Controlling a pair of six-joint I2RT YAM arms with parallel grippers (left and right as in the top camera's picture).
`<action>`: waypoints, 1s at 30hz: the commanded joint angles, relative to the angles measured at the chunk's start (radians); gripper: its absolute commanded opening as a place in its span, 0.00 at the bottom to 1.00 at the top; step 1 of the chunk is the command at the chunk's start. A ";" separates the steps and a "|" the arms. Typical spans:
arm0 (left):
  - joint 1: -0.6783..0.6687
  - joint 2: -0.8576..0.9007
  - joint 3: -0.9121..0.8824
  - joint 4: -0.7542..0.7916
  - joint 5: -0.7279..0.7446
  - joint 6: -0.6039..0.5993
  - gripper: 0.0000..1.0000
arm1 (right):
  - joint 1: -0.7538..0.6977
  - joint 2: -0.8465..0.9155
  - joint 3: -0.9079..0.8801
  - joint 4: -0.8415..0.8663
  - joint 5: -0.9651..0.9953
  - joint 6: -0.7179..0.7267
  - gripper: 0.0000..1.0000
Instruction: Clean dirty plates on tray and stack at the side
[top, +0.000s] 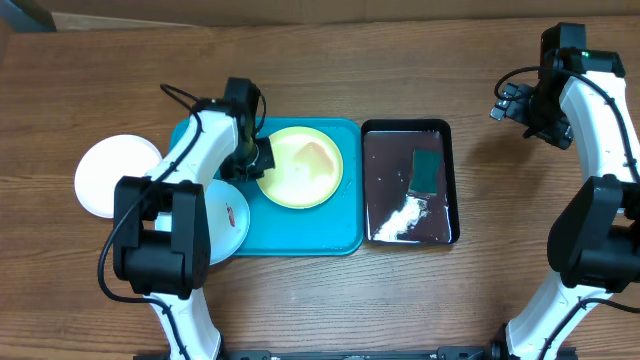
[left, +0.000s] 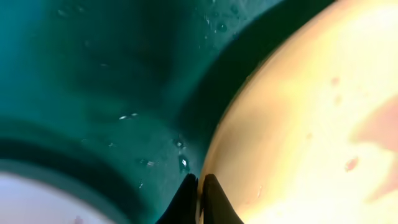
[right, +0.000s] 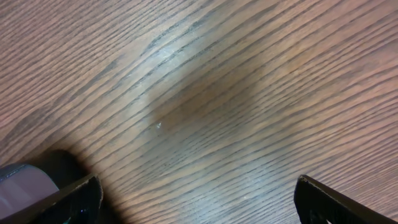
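Observation:
The yellow-green plate (top: 300, 167) lies on the turquoise tray (top: 300, 235), with a faint reddish smear on it. My left gripper (top: 258, 158) is at its left rim. In the left wrist view the gripper (left: 200, 178) is shut, with the thin edge of the yellow-green plate (left: 298, 124) pinched between its dark fingers (left: 214, 202). The pale blue plate (top: 228, 225), with a reddish speck, overlaps the tray's lower left corner and is partly hidden by the left arm. The white plate (top: 110, 175) rests on the table left of the tray. My right gripper (top: 515, 100) hangs open over bare wood at the far right, nothing between its fingers (right: 317, 196).
A glossy black pan (top: 445, 190) stands right of the tray, holding a green sponge (top: 428, 170) and a streak of white foam (top: 400, 218). The tray floor (left: 93, 74) carries water droplets. The rest is wooden table (right: 199, 93).

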 joint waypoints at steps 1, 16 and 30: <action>0.021 0.013 0.159 -0.069 -0.029 0.047 0.04 | -0.002 -0.008 0.013 0.003 0.004 0.004 1.00; -0.140 -0.053 0.436 -0.245 -0.217 0.050 0.04 | -0.002 -0.008 0.013 0.003 0.004 0.004 1.00; -0.617 -0.203 0.436 -0.257 -0.773 -0.027 0.04 | -0.002 -0.008 0.013 0.003 0.004 0.004 1.00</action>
